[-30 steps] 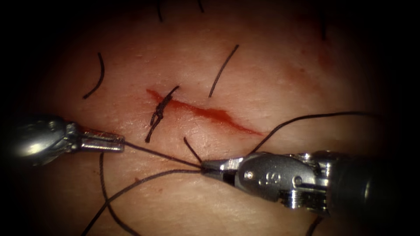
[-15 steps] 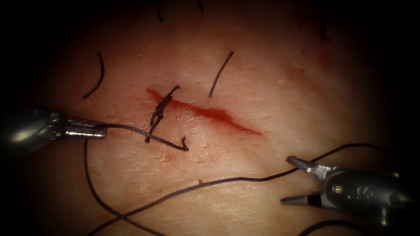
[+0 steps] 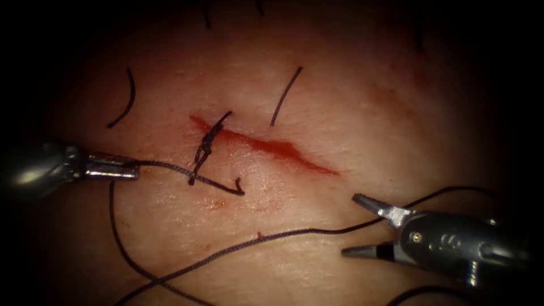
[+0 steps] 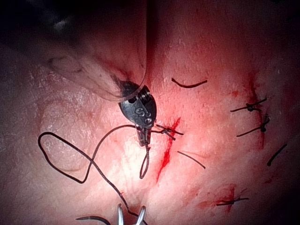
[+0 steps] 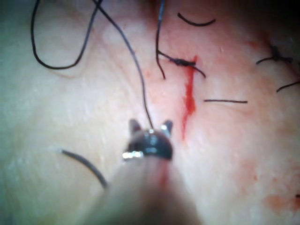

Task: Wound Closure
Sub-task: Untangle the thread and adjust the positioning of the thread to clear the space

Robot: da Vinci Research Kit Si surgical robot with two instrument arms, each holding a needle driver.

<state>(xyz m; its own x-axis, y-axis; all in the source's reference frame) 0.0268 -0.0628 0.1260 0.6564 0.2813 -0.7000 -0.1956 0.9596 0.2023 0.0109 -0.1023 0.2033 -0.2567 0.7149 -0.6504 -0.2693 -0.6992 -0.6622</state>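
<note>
Left tool point(image 3: 122, 169) at 9 o'clock in the endoscope view, jaws clenched on the thread point(image 3: 170, 167). I hold that strand low and flat across the tissue point(image 3: 351, 102), presumably to keep it anchored toward the knot; that's my read, not something I see.

Strand runs from those jaws toward 3 o'clock, passes just under the knot point(image 3: 207, 144) sitting on the cut point(image 3: 272, 148), and ends in a short hooked tail point(image 3: 238, 187) below the cut. The left wrist view has the same grip: left tool point(image 4: 144, 138) beside the knot, thread hanging off it.

Red fluid point(image 3: 280, 148) lies along the cut. Loose cut ends of thread point(image 3: 286, 96) lie at 12 o'clock, apart from the work.

A long slack loop point(image 3: 272, 233) sweeps from 7 o'clock toward 3, passing between the right tool's spread jaws without being gripped.

Right tool point(image 3: 362, 226) at 4 o'clock, jaws released, holding nothing. Compared with half a second ago it sits a bit closer in toward the cut, jaws equally wide; a second ago it was clamped on the thread. Right wrist view agrees: right tool point(image 5: 150, 125) spread, thread between the tips.

Needle: I can't find it.
</note>
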